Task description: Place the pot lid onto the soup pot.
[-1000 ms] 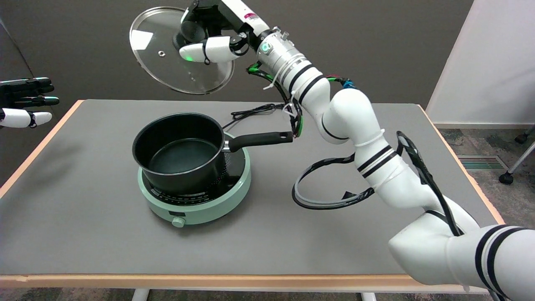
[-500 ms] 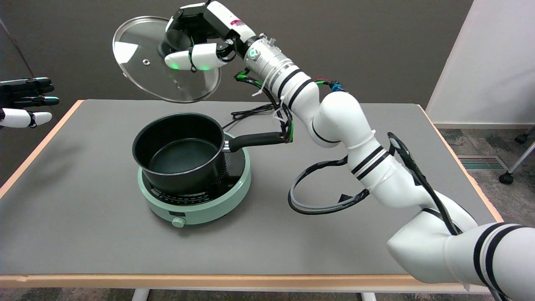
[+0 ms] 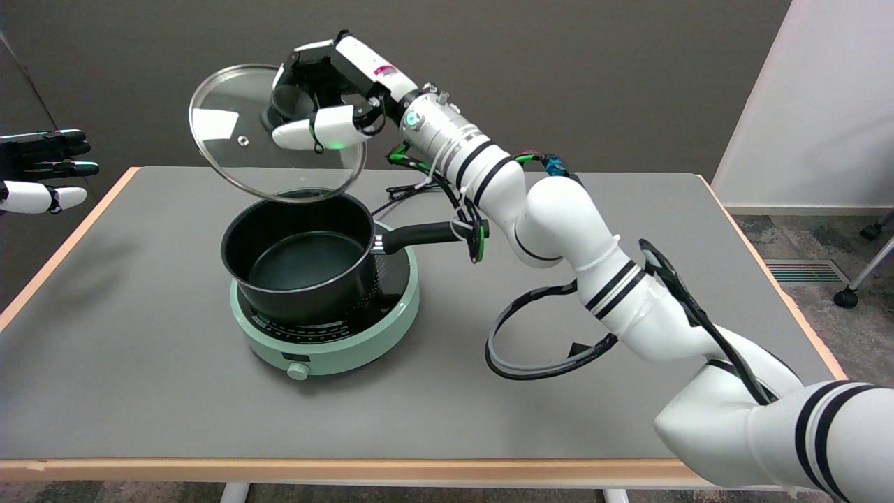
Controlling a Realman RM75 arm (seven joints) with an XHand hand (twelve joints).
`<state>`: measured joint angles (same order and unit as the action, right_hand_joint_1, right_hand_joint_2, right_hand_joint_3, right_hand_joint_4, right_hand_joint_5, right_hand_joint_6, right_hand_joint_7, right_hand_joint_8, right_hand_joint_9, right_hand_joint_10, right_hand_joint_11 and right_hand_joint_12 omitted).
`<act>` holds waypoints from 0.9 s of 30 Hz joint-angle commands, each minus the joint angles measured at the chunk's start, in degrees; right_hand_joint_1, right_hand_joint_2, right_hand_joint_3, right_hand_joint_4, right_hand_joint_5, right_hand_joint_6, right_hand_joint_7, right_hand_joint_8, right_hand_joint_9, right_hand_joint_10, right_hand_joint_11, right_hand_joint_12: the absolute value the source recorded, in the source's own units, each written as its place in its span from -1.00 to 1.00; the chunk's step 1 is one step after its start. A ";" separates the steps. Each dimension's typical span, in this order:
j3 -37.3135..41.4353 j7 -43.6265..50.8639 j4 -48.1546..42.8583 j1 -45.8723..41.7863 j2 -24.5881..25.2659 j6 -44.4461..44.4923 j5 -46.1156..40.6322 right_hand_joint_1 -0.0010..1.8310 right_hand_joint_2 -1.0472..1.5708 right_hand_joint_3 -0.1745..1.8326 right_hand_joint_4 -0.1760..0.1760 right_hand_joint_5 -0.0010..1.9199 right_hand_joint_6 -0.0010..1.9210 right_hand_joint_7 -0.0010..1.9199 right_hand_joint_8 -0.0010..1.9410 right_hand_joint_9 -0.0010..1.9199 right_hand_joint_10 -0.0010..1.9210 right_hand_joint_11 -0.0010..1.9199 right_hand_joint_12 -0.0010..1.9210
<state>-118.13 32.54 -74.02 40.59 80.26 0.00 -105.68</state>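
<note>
Pot lid held aloft, glass, steel-rimmed, tilted steeply with its face toward the camera and its lower edge dipping just above the far rim of the soup pot. Not yet seated; by the look of it no contact between lid and pot, though the overlap in the picture made that hard to settle. Gripped at the black knob by the right hand, fingers wrapped around it from the right side, the white arm stretching back toward the table's near right corner.

Below, the soup pot stood open and empty, black, on a pale green hotplate left of the table's middle, its long handle pointing right, toward the arm. Behind the hotplate, a black cord trailed to the far edge of the table.

Judged about two thirds done: lid picked up and carried over, hanging above the pot. Left to do: level the lid from its steep tilt, centre it over the rim, lower until seated all round, then let go of the knob.
</note>
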 commanded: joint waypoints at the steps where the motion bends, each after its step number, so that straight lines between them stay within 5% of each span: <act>1: -0.97 0.06 -2.12 -3.15 -1.44 -2.18 5.29 0.33 0.69 -0.70 -1.00 -0.25 0.22 -0.13 0.58 -0.19 0.94 -0.25 1.00; 18: 0.72 -0.48 -3.28 -6.11 -0.43 -5.39 10.79 0.33 0.66 -0.63 -1.00 -0.23 0.21 -0.12 0.57 -0.18 0.93 -0.25 1.00; 23: 2.79 -4.73 -1.65 -3.23 0.08 -14.21 16.48 0.33 0.65 -0.61 -1.00 -0.22 0.22 -0.11 0.56 -0.17 0.93 -0.24 1.00; 24: 2.92 -6.77 -1.32 -2.53 0.08 -16.11 18.26 0.34 0.64 -0.57 -0.92 -0.22 0.21 -0.11 0.55 -0.17 0.93 -0.24 1.00; 25: 3.13 -10.17 -0.72 -1.55 0.12 -18.86 20.97 0.48 0.40 -0.02 0.21 -0.21 0.10 -0.09 0.50 -0.16 0.95 -0.26 1.00; 27: 3.44 -15.28 0.53 -0.21 0.46 -23.27 24.67 0.49 0.39 0.01 0.27 -0.22 0.11 -0.09 0.50 -0.18 0.95 -0.28 1.00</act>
<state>-117.98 31.88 -76.58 36.37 79.51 -5.35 -96.77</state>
